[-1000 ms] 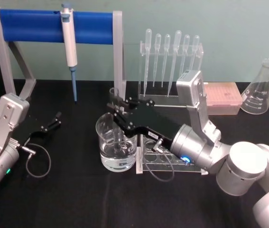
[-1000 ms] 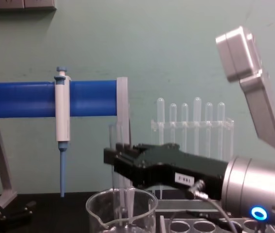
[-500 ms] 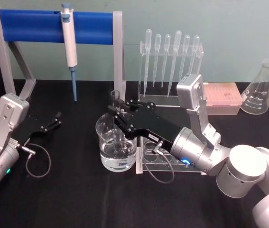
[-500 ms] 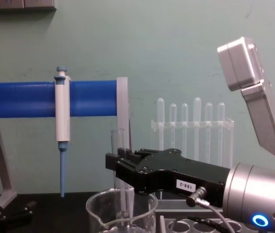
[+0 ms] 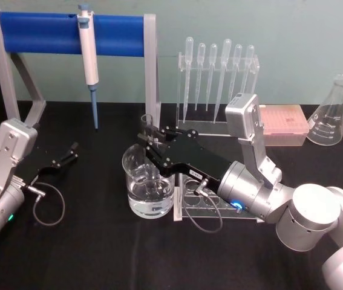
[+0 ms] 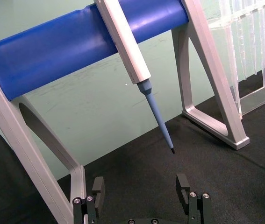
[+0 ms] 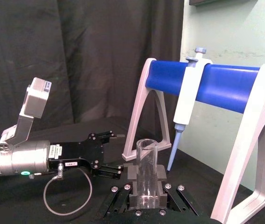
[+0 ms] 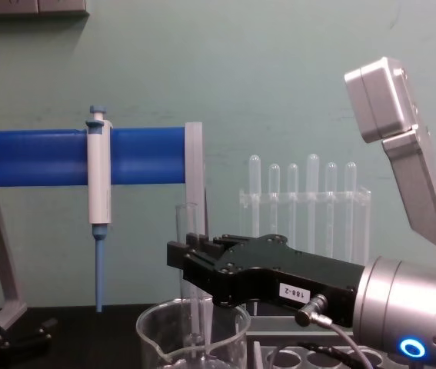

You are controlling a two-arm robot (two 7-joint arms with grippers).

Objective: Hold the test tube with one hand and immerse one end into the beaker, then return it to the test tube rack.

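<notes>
The right end effector [image 5: 149,138] is clamped on the test tube [image 8: 188,221], which stands upright between its fingers, lower end hanging straight down inside the beaker [image 5: 136,193] beneath. It reaches out level, low over the bench [image 5: 98,248]. The rack [image 5: 187,203] lies just behind it, lower down, so a straight lift comes next, I reckon. The left end effector [image 5: 68,154] sits parked far off, fingers apart.
</notes>
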